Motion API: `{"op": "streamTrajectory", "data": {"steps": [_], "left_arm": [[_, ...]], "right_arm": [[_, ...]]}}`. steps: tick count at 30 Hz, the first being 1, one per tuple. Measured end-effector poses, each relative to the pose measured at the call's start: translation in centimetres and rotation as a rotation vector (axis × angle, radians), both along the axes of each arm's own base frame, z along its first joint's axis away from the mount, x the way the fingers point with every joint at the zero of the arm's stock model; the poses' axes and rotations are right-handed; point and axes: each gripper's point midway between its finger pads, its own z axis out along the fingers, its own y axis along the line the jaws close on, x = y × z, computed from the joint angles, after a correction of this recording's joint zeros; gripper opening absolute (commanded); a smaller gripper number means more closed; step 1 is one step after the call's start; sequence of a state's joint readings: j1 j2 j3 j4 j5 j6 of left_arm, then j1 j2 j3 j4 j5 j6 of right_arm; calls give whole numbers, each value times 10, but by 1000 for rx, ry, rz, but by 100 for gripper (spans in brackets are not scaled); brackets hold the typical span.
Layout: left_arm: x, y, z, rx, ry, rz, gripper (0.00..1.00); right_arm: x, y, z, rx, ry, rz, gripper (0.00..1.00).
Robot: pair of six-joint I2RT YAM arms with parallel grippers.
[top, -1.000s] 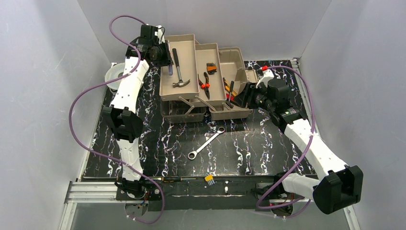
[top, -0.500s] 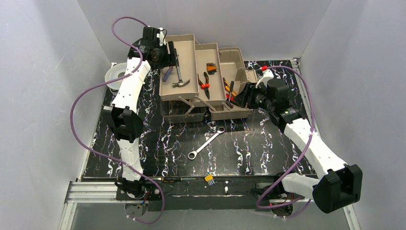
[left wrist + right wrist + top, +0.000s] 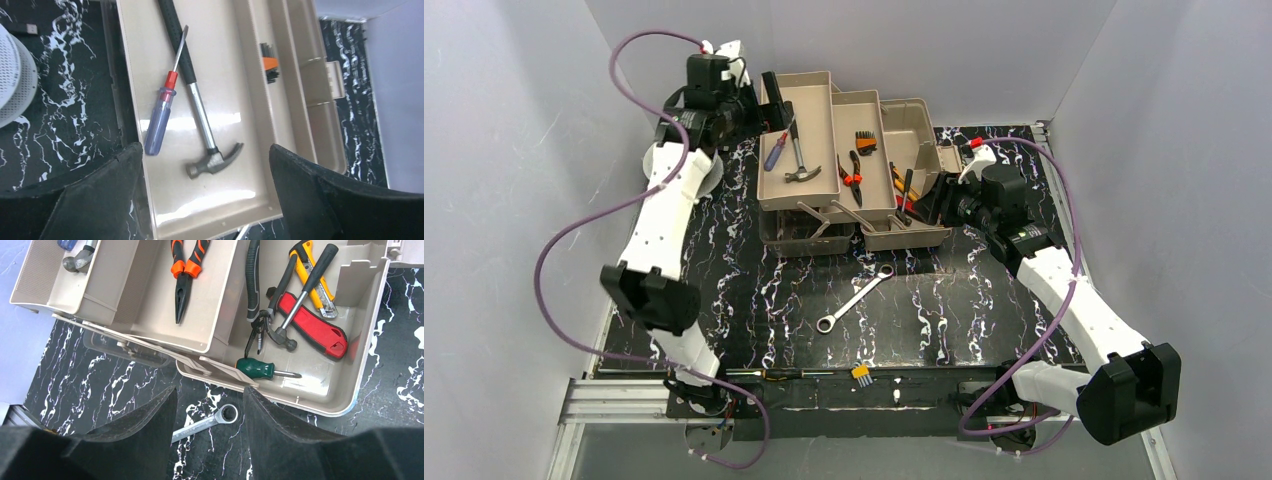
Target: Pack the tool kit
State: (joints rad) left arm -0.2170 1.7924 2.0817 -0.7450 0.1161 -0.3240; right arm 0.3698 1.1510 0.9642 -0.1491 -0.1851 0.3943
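Left end effector (image 3: pixel 205 150) spread wide, empty; right end effector (image 3: pixel 210 390) part-spread, empty. Wrench (image 3: pixel 854 298) looked stiff, flat, slick; best pinched mid-shank.

Round pale spool (image 3: pixel 12 85) on black marbled mat (image 3: pixel 944 300), far left.

The tan toolbox (image 3: pixel 919 112) stands open, its trays fanned out. Just ahead of the left gripper (image 3: pixel 205 150), a blue-handled screwdriver (image 3: pixel 161 117) lies against a claw hammer (image 3: pixel 200 112) in the top tray (image 3: pixel 225 65). A wrench (image 3: pixel 205 424) lies outside the box, below the right gripper (image 3: pixel 210 390).
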Motion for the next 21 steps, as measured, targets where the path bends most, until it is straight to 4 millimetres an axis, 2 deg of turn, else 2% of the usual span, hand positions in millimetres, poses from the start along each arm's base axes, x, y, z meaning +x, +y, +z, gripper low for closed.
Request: {"op": "streamTrajectory", "data": {"steps": [2, 5, 9, 11, 13, 16, 19, 21], "left_arm": [[-16, 4, 23, -10, -57, 6, 98], [-39, 16, 46, -4, -123, 39, 98], [-60, 40, 47, 34, -132, 127, 98], [-65, 56, 35, 50, -100, 186, 98], [-69, 74, 13, 58, -48, 247, 98], [-83, 95, -36, 54, 60, 320, 98], [-108, 108, -86, 39, 169, 375, 98], [-124, 110, -106, 22, 208, 390, 98]], "right_arm": [[0, 0, 0, 0, 1, -1, 59], [0, -1, 0, 0, 4, -9, 59], [1, -5, 1, 5, 9, -45, 59], [2, -9, 1, 5, 13, -74, 60], [2, -14, 2, 2, 14, -105, 60], [2, -20, 10, 7, -5, -144, 60], [0, -26, 18, 19, -28, -172, 60], [-4, -30, 19, 21, -37, -190, 60]]}}
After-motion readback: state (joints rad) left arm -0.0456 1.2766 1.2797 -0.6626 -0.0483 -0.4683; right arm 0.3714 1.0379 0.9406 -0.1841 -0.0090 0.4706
